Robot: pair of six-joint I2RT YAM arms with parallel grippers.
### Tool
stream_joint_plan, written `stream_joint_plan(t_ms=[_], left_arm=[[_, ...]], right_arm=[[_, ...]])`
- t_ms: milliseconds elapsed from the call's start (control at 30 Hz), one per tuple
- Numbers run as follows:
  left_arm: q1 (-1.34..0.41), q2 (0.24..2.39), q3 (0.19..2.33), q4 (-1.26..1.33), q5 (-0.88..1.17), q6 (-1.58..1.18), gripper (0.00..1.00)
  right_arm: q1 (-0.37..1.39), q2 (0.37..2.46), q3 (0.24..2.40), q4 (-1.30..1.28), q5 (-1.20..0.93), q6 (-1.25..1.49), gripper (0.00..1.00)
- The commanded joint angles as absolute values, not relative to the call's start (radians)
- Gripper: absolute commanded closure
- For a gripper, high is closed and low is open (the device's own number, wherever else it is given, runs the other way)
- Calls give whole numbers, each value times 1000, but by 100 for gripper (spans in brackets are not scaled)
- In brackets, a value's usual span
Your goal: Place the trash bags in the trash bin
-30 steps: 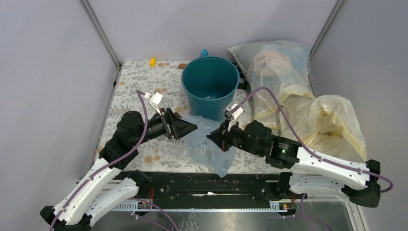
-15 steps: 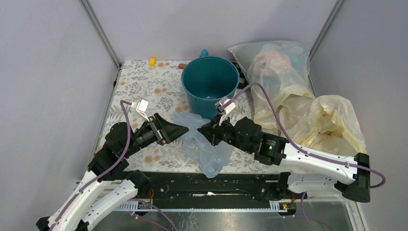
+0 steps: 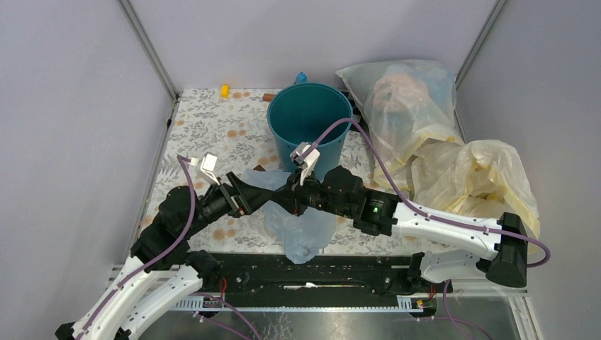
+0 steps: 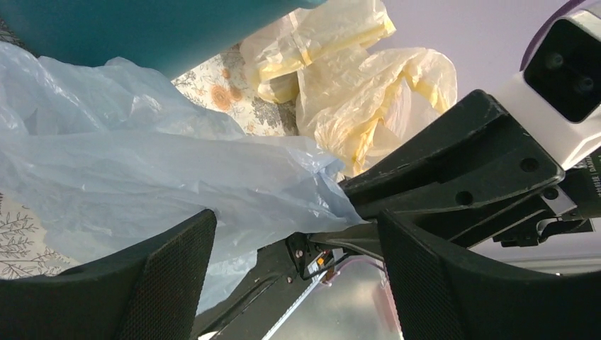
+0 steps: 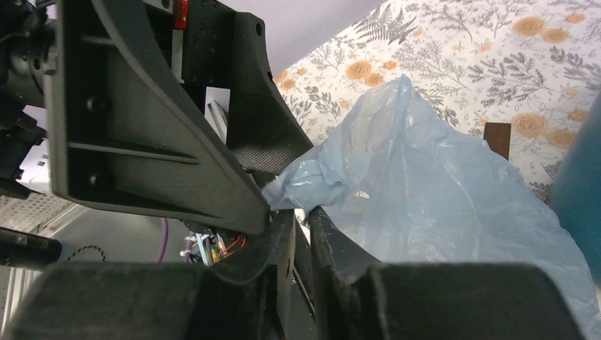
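— How did we stand, seen from above?

— Mid-handover, as we judged it. Our right gripper [image 3: 285, 199] and left gripper [image 3: 264, 196] met tip to tip over the floral tablecloth [image 3: 212, 127]. Both arms were stretched inward. The light-blue trash bag [image 3: 301, 227] drooped beneath them, just in front of the teal trash bin [image 3: 283, 147] and not yet in it.

— And from the left wrist?

— Our left jaws stood wide apart, gripping nothing. The bag [image 4: 142, 184] lay between them, its gathered corner pinched at the right gripper's tip. The pale-yellow bag [image 4: 354, 92] sat behind.

— The right wrist?

— Our fingers [image 5: 339, 248] were clamped nearly together on that corner of film. Next, we reckoned, the left had to close on the bag so that both arms could lift it over the bin's rim.
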State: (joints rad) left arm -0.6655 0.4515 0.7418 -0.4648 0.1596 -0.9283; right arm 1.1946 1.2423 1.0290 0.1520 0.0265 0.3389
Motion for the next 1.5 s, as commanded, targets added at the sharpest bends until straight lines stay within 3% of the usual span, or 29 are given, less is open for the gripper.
stream_joint_plan(t_ms=[0,300,433,600,667,700,967,1100,1300,1467], left_arm=[[-667,430,696,-395,95,-1020,14],[-667,366,644,-427,-11,-1088,15],[-667,340,632,-502,-62,-1106,15],[-667,290,619,-634,-161,-1189,14],[-667,261,618,-668,-195,-1205,14],[-667,249,619,-675,-204,-1205,14],[-667,228,646,-737,-241,-1158,14],[-668,239,644,-733,-222,-1150,14],[-667,262,660,-724,-201,-1126,14],[-667,261,659,-724,-202,-1120,14]], right_arm=[[1190,1274,1084,195,-104,324,75],[1190,1230,1031,141,-117,314,29],[1190,1161,968,142,-99,325,20],[1190,1095,905,88,37,373,16],[1190,1092,901,19,126,398,3],[1190,1094,902,-44,171,410,1],[1228,1107,899,-270,272,457,0],[1398,1129,940,-314,464,456,0],[1634,1293,1077,-409,740,508,0],[1721,1499,1236,-539,890,615,0]])
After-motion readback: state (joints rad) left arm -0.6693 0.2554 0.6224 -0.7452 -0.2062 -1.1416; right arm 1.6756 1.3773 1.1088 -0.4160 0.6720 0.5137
